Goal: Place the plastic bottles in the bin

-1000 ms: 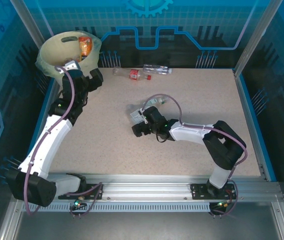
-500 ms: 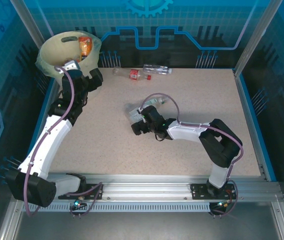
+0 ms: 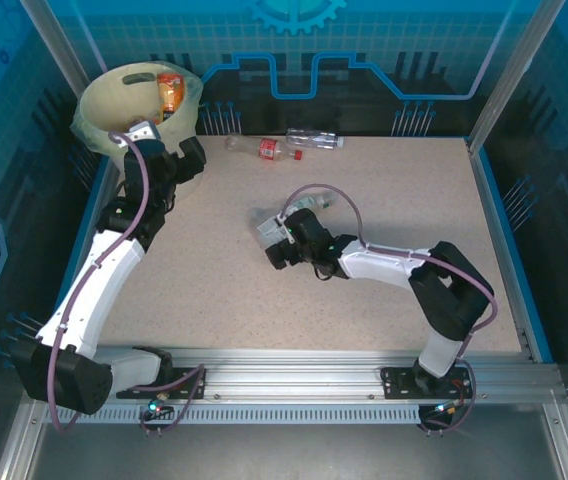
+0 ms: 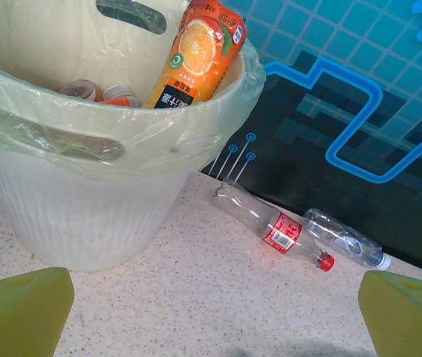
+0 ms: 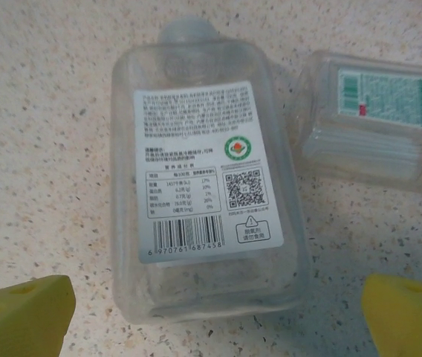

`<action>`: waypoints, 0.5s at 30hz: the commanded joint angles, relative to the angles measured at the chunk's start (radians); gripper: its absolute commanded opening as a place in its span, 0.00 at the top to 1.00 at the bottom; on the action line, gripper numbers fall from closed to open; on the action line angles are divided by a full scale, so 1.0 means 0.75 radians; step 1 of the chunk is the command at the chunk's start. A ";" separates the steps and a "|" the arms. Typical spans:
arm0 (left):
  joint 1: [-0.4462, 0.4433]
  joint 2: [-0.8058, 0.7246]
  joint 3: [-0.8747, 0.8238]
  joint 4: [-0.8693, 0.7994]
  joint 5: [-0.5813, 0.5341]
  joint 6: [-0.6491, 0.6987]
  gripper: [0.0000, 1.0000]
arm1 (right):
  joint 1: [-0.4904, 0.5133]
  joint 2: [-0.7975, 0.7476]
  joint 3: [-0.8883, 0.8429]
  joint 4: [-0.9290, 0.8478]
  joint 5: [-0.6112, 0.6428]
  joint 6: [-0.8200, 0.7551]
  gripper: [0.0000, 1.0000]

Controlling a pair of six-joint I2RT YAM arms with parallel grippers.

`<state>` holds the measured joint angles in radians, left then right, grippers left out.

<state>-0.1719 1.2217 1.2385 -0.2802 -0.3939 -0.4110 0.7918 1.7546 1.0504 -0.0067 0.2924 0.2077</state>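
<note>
**Right claw wide open, edging onto the flat bottle, no grip yet**

Right claw (image 3: 280,243): jaws spread fully, holding nothing. Over the last second it crept a little up-table, and the forearm and elbow shifted slightly with it. In the wrist view its yellow fingertips (image 5: 19,312) now flank the base end of the flat clear bottle (image 5: 207,178). That bottle lies label-up on the table (image 3: 384,190) with its cap end pointing away. I can't see any contact between pads and bottle. A second bottle (image 5: 374,119) with green print lies just beside it on the right, possibly touching.

Left claw (image 4: 211,316): also open and empty, unmoved over that second. It hangs near the bin (image 4: 85,201) at the far-left corner. An orange juice bottle (image 4: 196,52) already leans inside the bin, with a few more beneath it.

Still out on the table at the far edge are a red-labelled bottle (image 4: 285,232) and a clear bottle (image 4: 342,238), lying end to end.

Read: this looks like final alignment before a pinch on the flat bottle. The jaws have to clear its broad sides. The neighbour is close on the right, so that finger could bump it.

At least four bottles are left to go.
</note>
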 commanded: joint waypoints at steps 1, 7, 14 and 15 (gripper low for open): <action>0.016 -0.017 -0.023 0.016 -0.009 0.030 0.01 | 0.006 0.092 0.062 -0.040 0.043 -0.028 0.00; 0.021 -0.021 -0.029 0.012 -0.002 0.031 0.01 | -0.001 0.196 0.123 -0.047 0.017 0.005 0.00; 0.035 0.028 -0.020 -0.015 0.395 -0.124 0.01 | -0.001 0.255 0.109 0.034 -0.015 0.091 0.01; 0.033 0.035 -0.019 -0.022 0.435 -0.156 0.01 | 0.000 0.254 0.105 0.045 -0.020 0.093 0.05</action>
<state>-0.1524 1.2274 1.2301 -0.2817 -0.2287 -0.4549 0.7910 1.9301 1.1206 -0.0181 0.2993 0.2459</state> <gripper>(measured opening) 0.992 0.959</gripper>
